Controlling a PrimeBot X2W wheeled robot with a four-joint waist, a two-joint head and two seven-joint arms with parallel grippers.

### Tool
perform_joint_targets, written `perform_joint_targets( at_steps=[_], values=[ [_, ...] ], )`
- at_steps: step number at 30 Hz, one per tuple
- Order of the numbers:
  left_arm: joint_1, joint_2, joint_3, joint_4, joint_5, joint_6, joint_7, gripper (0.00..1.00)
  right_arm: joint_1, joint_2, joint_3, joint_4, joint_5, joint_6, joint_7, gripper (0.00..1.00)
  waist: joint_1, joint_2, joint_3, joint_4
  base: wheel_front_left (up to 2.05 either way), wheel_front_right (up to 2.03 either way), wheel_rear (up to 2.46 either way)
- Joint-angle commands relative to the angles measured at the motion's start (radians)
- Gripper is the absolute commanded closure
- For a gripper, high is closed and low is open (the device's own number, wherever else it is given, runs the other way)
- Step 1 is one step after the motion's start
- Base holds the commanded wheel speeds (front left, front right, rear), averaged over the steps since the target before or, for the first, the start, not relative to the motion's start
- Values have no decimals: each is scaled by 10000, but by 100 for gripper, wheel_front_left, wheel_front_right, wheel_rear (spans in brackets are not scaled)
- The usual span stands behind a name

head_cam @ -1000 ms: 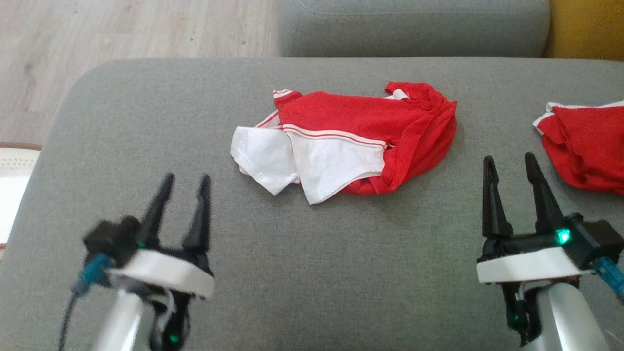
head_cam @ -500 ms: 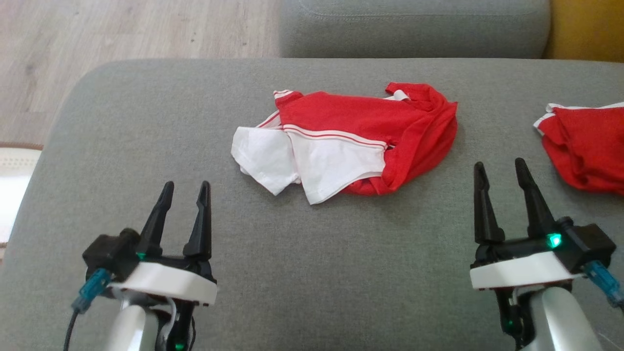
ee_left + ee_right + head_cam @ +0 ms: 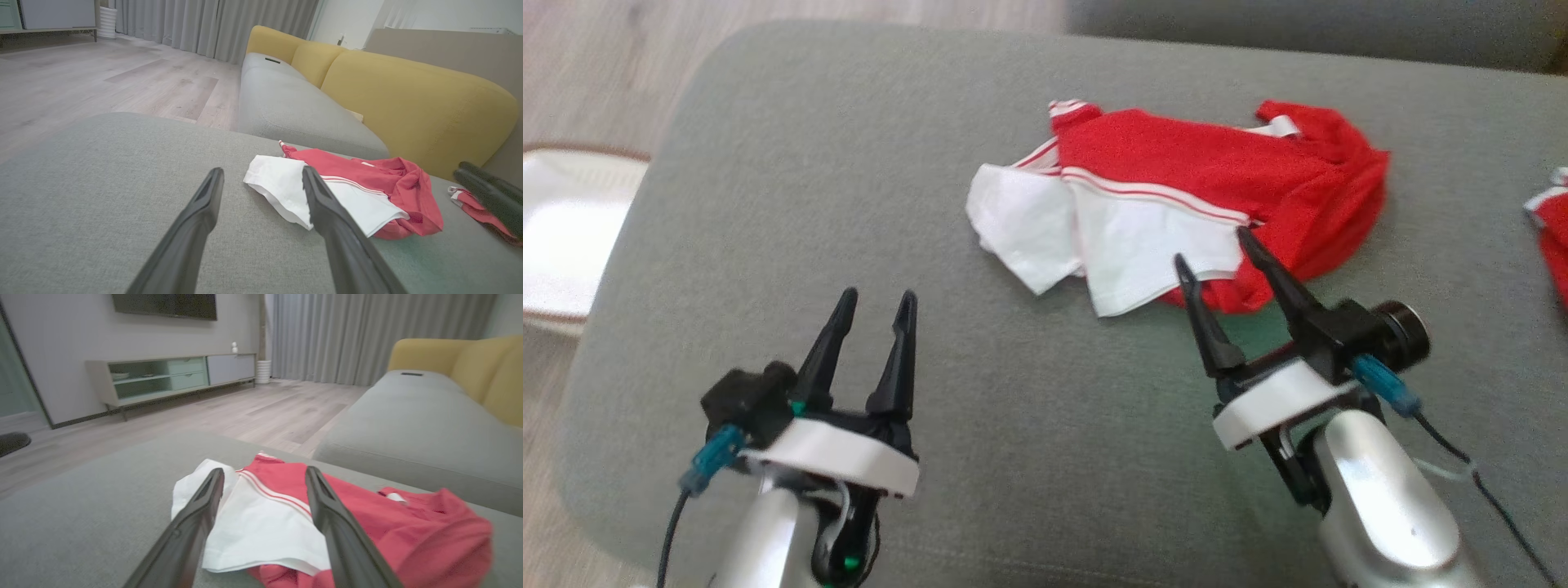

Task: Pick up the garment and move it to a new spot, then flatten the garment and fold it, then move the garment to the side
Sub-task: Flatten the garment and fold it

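A crumpled red and white garment [image 3: 1176,200] lies on the grey sofa seat [image 3: 849,163]. It also appears in the left wrist view as the garment [image 3: 347,188] and in the right wrist view as the garment [image 3: 286,514]. My right gripper [image 3: 1213,245] is open, its fingertips [image 3: 1248,238] over the garment's near white edge with nothing between them. My left gripper [image 3: 878,296] stands open over bare cushion, well left of the garment. The right gripper's fingers [image 3: 486,192] show at the right edge of the left wrist view.
A second red and white garment [image 3: 1553,237] lies at the right edge of the seat. Another grey cushion [image 3: 1298,28] and yellow backrests [image 3: 408,98] stand behind. The seat's rounded left edge drops to wooden floor [image 3: 605,65], where a pale basket stands.
The head camera has shifted, moving the whole scene rightward and up in view. My right gripper has swung left and forward to the garment's near edge. My left gripper has stayed much as it was.
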Motion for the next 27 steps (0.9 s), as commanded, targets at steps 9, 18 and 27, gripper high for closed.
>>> perform_joint_targets(
  at_steps=[9, 18, 27],
  values=[
    [-756, 20, -176, -229, -468, -34, -122, 0, -1702, -936, 2169, 2198, 507, -7, 1107, 0, 0, -1, 727, 1120, 0, 0, 0],
    [-1054, 19, -586, -200, -737, 87, -122, 0, -2526, -1186, 2926, 3520, 902, -7, 1096, 0, 0, -1, 1005, 1451, 0, 0, 0],
    [-1193, 19, -623, -176, -843, 26, -122, 0, -3128, -1135, 3443, 4596, 1139, -7, 1097, 59, 0, -1, 1165, 1485, 0, 0, 0]
  ],
)
